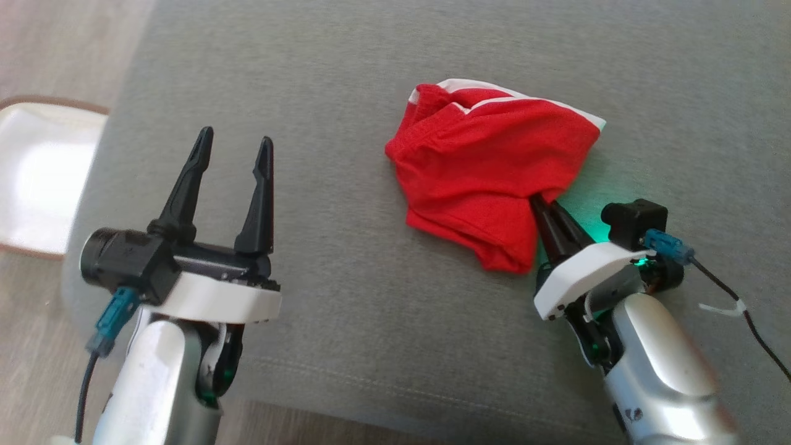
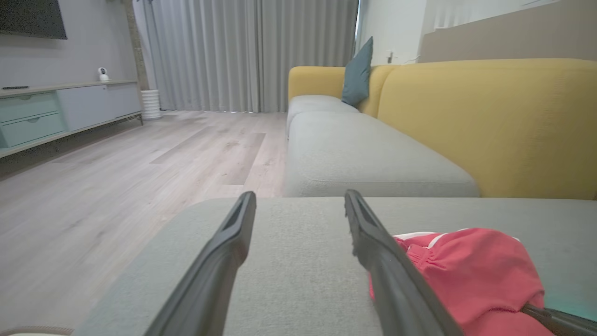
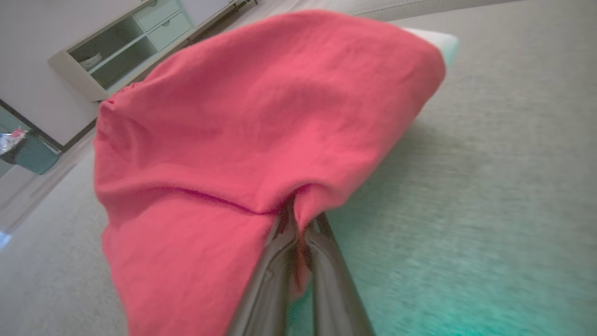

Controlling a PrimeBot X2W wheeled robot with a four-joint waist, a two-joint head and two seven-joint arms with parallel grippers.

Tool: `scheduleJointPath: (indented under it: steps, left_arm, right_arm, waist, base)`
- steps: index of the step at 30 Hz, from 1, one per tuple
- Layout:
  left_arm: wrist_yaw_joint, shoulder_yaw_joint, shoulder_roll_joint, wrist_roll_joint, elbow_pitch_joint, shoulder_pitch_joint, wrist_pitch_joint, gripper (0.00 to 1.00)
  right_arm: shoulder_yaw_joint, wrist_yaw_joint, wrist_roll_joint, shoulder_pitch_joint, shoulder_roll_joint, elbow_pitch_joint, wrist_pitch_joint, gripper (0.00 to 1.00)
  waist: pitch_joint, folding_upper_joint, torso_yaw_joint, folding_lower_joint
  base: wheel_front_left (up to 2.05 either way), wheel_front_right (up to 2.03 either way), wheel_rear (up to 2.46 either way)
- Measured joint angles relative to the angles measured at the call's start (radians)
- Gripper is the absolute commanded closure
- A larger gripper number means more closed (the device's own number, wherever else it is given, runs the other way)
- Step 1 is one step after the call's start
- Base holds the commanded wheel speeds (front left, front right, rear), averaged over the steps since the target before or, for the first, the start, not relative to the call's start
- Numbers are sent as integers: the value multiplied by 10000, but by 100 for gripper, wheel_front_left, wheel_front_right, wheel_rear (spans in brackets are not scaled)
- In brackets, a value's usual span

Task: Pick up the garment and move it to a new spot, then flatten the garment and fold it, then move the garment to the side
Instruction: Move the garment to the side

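- The crumpled red garment with white trim (image 1: 488,173) lies in a loose heap on the broad grey fabric sofa cushion (image 1: 346,321), toward the robot's right and somewhat ahead of it. The white edging shows along the far side of the heap.
- The right hand (image 1: 544,207) reaches into the near right edge of the heap. In the right wrist view its two dark fingers are pressed together, with a fold of red cloth (image 3: 261,130) pinched between them at the right hand (image 3: 301,219).
- The bulk of the fabric appears to rest on the cushion (image 3: 466,186), with no clear gap beneath it, so the lift itself seems not yet begun.
- The left hand (image 1: 235,137) is spread wide and empty. It hovers over bare cushion, well apart from the garment on its right.
- From the left wrist view the garment (image 2: 466,275) sits beside the left hand (image 2: 301,196), past its right finger.
- Step in hand, as I judge it: the opening one. The grasp for the pick-up is made, and carrying to a new spot, flattening, folding and setting aside all remain.
- The next move likely calls for raising the right hand until the cloth hangs clear, then carrying it across to open cushion.
- The pinch holds only one fold near an edge, so a slow lift would lessen the chance of the cloth slipping out.
- The left hand is well placed to take a second corner once the garment is set down for spreading.
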Motion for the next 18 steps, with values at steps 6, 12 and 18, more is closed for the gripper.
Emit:
scheduleJointPath:
  steps: [6, 12, 18]
  left_arm:
    - [-96, 63, -29, 161, -253, 13, -2, 0]
    - [-351, 224, 35, 334, -660, 68, -6, 0]
    - [-499, 142, 169, 357, -941, 46, -8, 0]
  right_arm:
    - [-495, 0, -821, 520, 17, -865, 341, 100]
    - [-1603, 0, -1854, 1279, 52, -2614, 1097, 100]
    - [-2146, 0, -2493, 1130, 82, -3492, 1616, 100]
  waist:
    - [100, 0, -592, 0]
    - [304, 0, -1805, 0]
    - [502, 0, -2893, 0]
  base:
    - [0, 0, 0]
    - [0, 0, 0]
    - [0, 0, 0]
